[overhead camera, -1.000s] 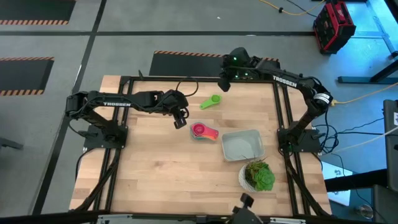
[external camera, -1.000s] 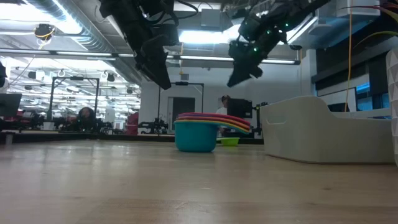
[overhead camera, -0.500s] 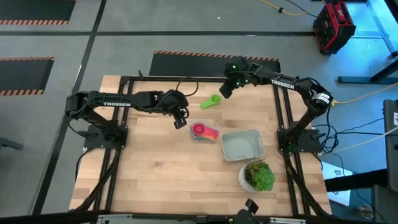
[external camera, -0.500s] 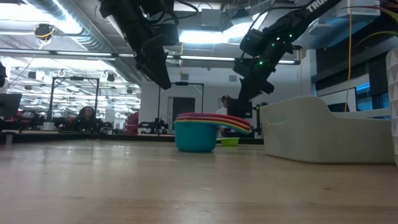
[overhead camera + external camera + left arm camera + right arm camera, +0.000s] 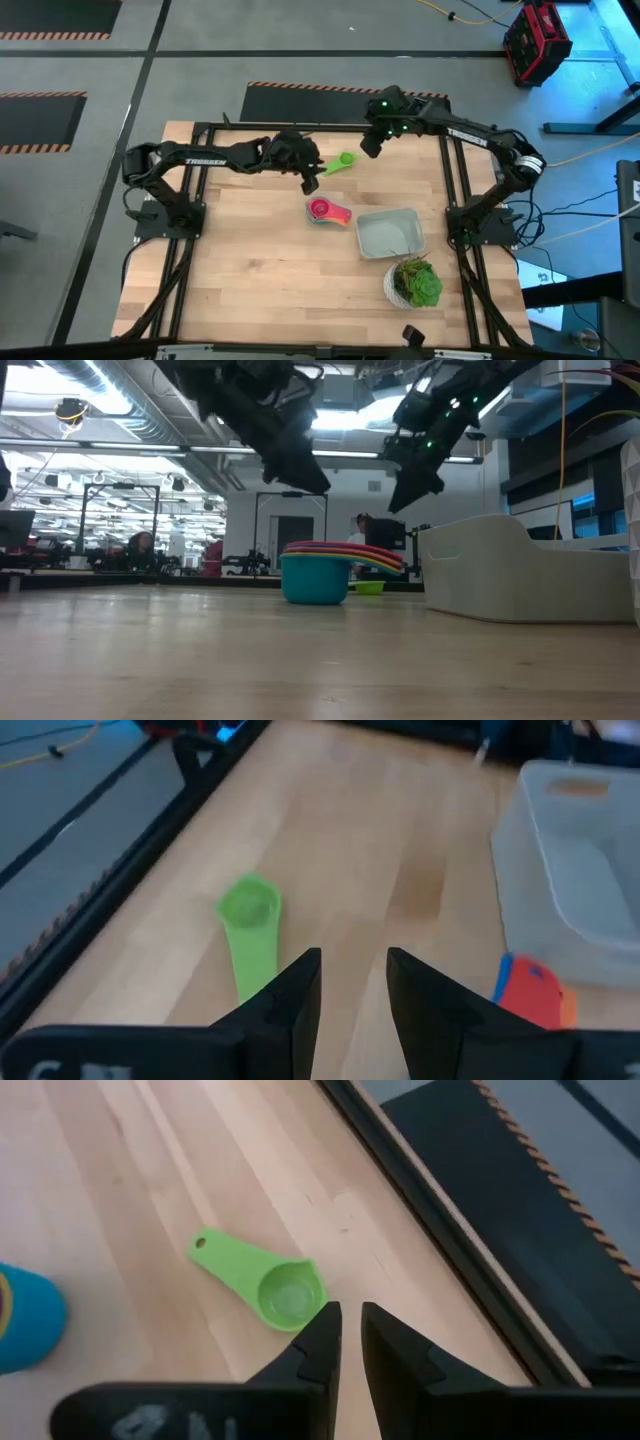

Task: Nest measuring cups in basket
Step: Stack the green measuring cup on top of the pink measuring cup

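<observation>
A stack of nested measuring cups [image 5: 326,211] sits near the table's middle, teal at the bottom, touching nothing else. The gray basket [image 5: 389,234] lies just beside it at 4 o'clock. 1 green cup [image 5: 338,163] lies alone at 12 o'clock from the stack. The left gripper [image 5: 309,184] hangs above the wood between stack and green cup, fingers slightly apart, holding nothing. The right gripper [image 5: 369,147] hovers at 2 o'clock from the green cup, fingers nearly together, holding nothing.
</observation>
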`<move>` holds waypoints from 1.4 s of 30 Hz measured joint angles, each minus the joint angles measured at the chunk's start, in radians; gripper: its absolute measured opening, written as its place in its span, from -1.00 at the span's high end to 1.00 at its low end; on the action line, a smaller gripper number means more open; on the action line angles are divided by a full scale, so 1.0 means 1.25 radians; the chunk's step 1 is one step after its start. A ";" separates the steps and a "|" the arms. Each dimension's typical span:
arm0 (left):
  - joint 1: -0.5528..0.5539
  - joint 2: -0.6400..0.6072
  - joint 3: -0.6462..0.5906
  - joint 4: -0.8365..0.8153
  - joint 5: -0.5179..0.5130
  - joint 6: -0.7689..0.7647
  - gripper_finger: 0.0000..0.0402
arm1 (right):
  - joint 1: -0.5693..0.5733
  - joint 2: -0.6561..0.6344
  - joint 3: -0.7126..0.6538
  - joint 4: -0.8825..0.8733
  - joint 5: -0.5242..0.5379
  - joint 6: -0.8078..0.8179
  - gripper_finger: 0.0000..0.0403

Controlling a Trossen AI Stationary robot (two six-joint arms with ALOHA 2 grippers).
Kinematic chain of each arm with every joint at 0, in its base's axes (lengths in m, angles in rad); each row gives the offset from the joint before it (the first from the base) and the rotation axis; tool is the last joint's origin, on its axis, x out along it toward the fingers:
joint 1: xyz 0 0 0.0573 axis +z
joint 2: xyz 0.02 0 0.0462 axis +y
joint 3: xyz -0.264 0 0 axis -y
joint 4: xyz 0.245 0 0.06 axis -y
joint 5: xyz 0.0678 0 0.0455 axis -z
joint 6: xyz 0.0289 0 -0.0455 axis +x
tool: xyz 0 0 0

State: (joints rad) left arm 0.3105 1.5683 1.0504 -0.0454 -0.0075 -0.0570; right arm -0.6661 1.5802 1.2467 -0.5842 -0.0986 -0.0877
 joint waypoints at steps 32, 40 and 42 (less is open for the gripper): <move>0.230 0.323 0.000 0.318 0.318 -0.182 0.45 | 0.055 -0.140 -0.007 -0.111 0.000 0.001 0.76; 0.233 0.323 0.000 0.300 0.325 -0.206 0.45 | 0.055 -0.140 -0.007 -0.111 -0.005 0.003 0.76; 0.233 0.323 0.000 0.274 0.331 -0.206 0.45 | 0.055 -0.140 -0.007 -0.111 -0.006 0.003 0.76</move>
State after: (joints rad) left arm 0.6014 1.9720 1.0508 0.2975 0.4061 -0.3151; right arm -0.5976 1.4052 1.2381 -0.7235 -0.1055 -0.0833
